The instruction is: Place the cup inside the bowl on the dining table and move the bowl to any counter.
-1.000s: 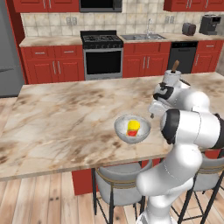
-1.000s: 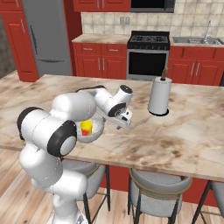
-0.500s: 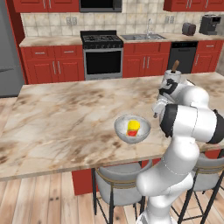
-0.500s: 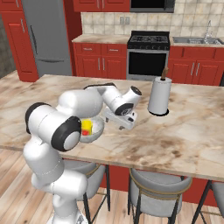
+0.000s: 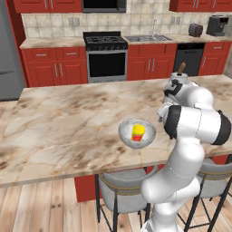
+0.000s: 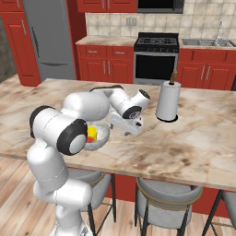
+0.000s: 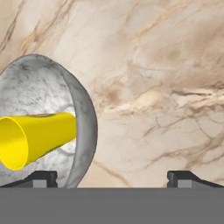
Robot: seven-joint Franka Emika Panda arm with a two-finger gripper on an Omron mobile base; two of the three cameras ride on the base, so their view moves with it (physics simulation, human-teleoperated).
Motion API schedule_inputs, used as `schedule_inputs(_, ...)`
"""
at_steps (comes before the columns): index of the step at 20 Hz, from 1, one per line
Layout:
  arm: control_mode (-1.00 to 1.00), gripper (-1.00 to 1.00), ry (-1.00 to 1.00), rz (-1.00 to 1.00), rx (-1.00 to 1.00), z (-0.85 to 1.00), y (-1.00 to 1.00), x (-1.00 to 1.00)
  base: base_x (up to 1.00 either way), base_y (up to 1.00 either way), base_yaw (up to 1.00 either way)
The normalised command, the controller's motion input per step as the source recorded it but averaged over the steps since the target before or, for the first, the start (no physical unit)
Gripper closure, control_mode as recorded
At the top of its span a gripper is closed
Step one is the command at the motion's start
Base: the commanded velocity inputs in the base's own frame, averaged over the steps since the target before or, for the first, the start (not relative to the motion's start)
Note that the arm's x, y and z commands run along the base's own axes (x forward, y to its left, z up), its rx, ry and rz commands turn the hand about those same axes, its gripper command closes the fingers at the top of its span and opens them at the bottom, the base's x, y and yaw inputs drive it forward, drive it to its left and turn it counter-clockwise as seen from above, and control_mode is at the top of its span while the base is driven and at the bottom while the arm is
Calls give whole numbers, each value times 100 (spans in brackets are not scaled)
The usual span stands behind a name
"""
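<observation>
You see a paper towel roll (image 6: 168, 101) standing upright on the island, with grey stools (image 6: 167, 199) tucked under the near edge. A black stove (image 5: 105, 56), a sink (image 5: 151, 37), a toaster (image 5: 195, 30) and a coffee machine (image 5: 217, 25) line the back wall; a grey fridge (image 6: 50, 39) stands at the left.

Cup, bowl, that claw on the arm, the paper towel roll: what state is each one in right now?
cup: standing upright inside the bowl.
bowl: upright on the dining table, holding the cup.
gripper: open, empty, beside the bowl's rim.
paper towel roll: upright on the dining table.
</observation>
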Motion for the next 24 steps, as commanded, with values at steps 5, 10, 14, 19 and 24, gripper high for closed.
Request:
schedule_inputs(5,-100,-100,0,8,0,0,20,0,0,0,0)
schedule_inputs(10,-100,-100,0,0,0,0,24,1,0,0,0)
schedule_inputs(14,-100,-100,0,-3,0,0,4,4,0,0,0)
schedule_inputs(19,-100,-100,0,-6,0,0,0,5,0,0,0)
schedule_inputs(24,-100,-100,1,-7,0,0,0,3,0,0,0)
